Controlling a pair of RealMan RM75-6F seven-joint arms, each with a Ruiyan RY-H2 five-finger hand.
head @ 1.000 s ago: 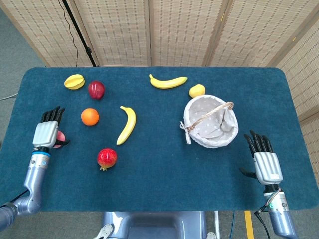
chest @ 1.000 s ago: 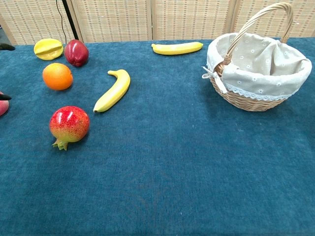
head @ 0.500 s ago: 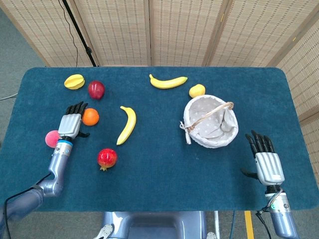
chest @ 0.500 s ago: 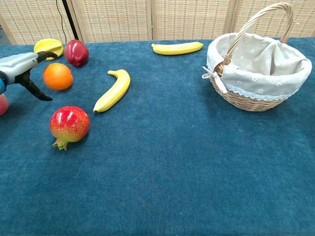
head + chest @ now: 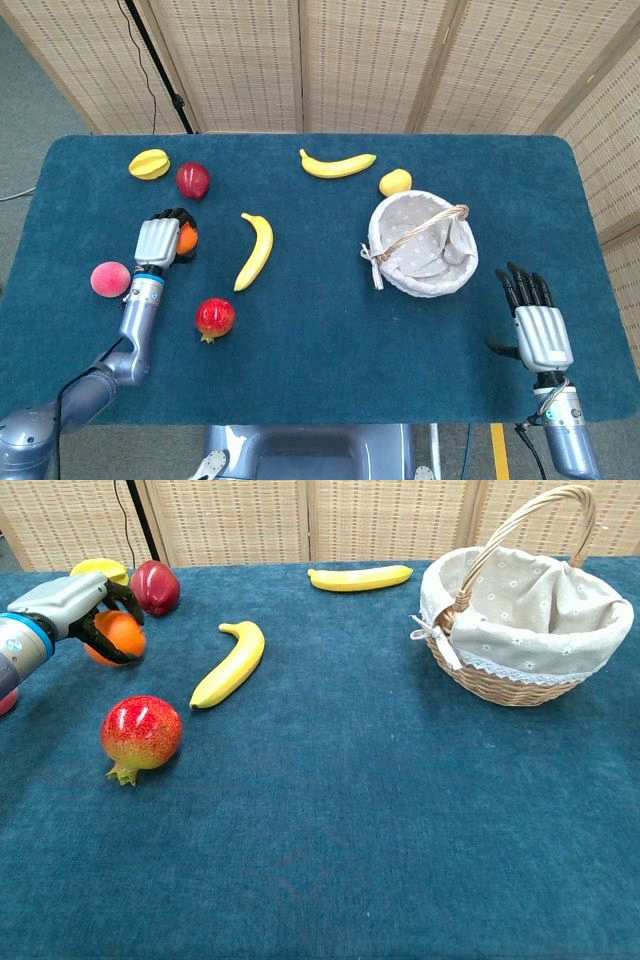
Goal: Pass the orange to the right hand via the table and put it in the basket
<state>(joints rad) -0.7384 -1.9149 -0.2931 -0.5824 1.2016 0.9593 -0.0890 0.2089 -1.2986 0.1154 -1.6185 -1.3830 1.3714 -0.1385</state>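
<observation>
Fingers of the left hand [image 5: 158,240] curled over the round orange fruit [image 5: 118,636], far across from the spread, empty right hand [image 5: 535,330] beyond the cloth-lined wicker basket [image 5: 385,262].

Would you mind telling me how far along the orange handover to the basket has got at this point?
Nothing looks completed yet. In hand: the left hand has its fingers curled around the round orange fruit, which is near its spot beside the dark red apple. Left to do: set it down within the right hand's reach, then the open right hand picks it up and drops it into the cloth-lined wicker basket.
</observation>
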